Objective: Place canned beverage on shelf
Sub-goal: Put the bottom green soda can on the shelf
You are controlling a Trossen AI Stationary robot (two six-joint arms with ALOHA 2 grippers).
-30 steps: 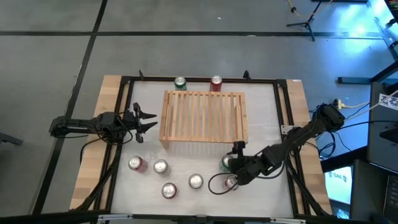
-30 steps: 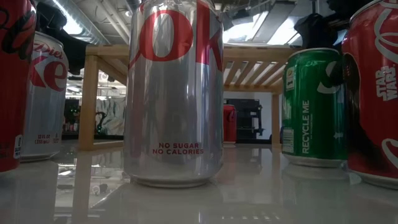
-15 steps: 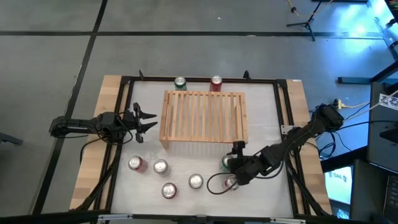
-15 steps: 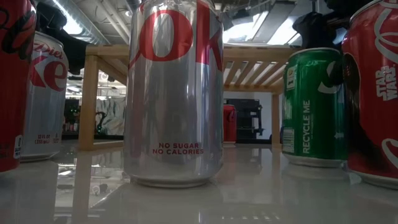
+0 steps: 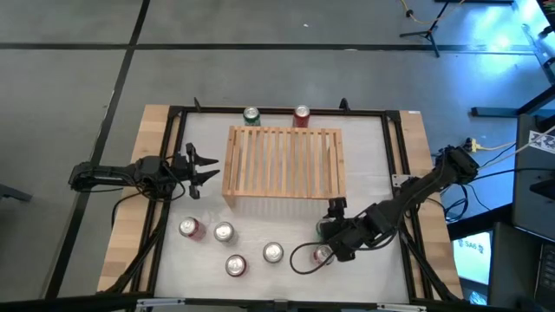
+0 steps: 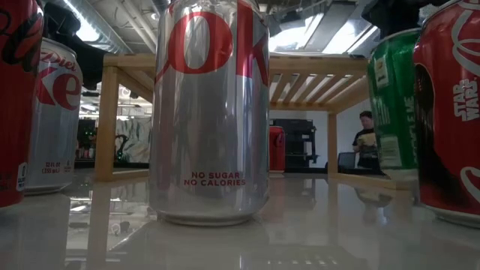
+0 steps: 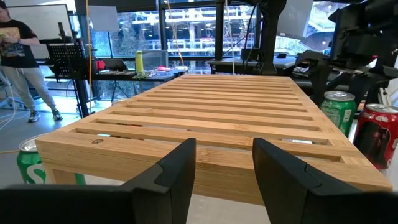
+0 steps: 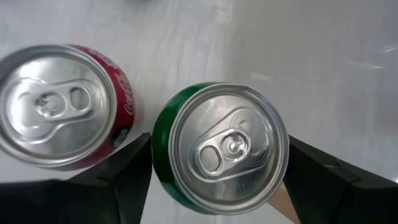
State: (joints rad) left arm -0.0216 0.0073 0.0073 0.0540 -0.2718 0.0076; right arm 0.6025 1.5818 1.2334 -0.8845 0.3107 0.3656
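Right gripper (image 8: 211, 180) jaws grip green can (image 8: 224, 146) above white table (image 5: 286, 217); left jaws part open.

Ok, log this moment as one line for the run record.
right gripper: shut on green can, lifted off table, tilted | left gripper: part open, idle beside wooden shelf | shelf top: no cans

We see the shelf (image 5: 284, 162) top bare, open from above. Behind it stand a green can (image 5: 251, 115) and a red can (image 5: 301, 115); four cans (image 5: 230, 242) crowd the front-left table (image 5: 364, 165), leaving gaps between them.
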